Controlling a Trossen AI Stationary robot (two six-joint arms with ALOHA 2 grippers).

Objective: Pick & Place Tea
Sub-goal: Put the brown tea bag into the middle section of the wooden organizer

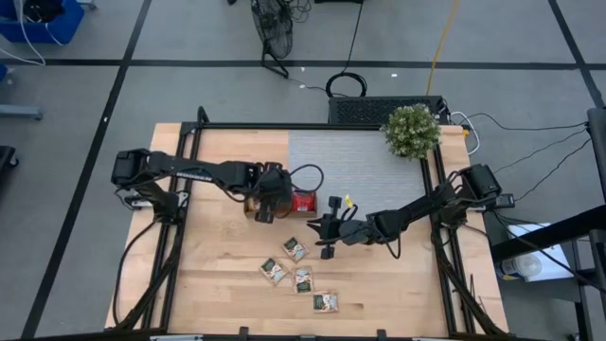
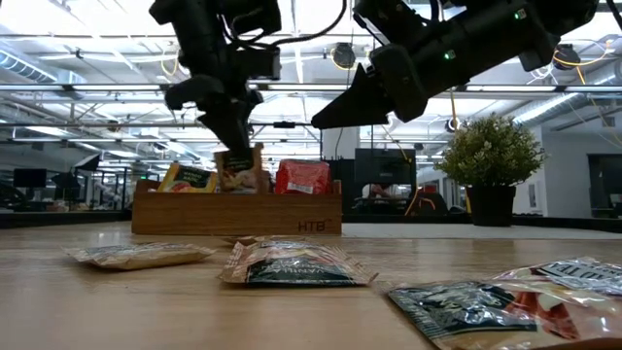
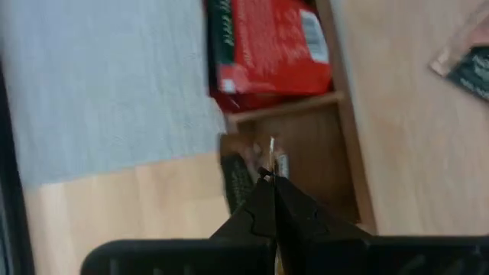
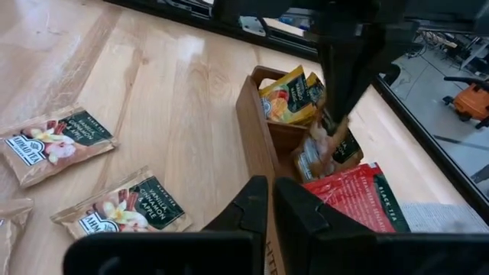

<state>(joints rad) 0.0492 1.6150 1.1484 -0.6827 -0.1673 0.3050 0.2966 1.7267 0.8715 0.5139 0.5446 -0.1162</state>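
A long brown wooden tray (image 1: 252, 210) (image 2: 233, 214) stands mid-table. Orange sachets (image 4: 286, 95) fill one end compartment and red ones (image 1: 303, 201) (image 4: 355, 198) the other. My left gripper (image 1: 268, 201) (image 2: 230, 126) is over the middle compartment, shut on a tan sachet with a dark label (image 2: 240, 167) (image 4: 325, 149). My right gripper (image 1: 327, 232) (image 4: 271, 200) hovers shut just near of the tray's red end, above the table, touching nothing. Several green-and-white sachets (image 1: 295, 248) (image 1: 327, 301) (image 4: 53, 141) lie flat on the wood nearer the front edge. My left gripper pinches the tan sachet by its upper edge (image 2: 233, 148) (image 3: 272, 156) between its two fingers, coming from above and pointing down. The sachet hangs upright below the fingers. Its lower end is down inside the tray's middle compartment (image 4: 306, 156), behind the front wall.
A potted plant (image 1: 412, 131) (image 2: 491, 156) stands at the far right on a grey mat (image 1: 350, 161) behind the tray. Bare wood lies left of the loose sachets and along the near edge. Black frame rails run down both table sides.
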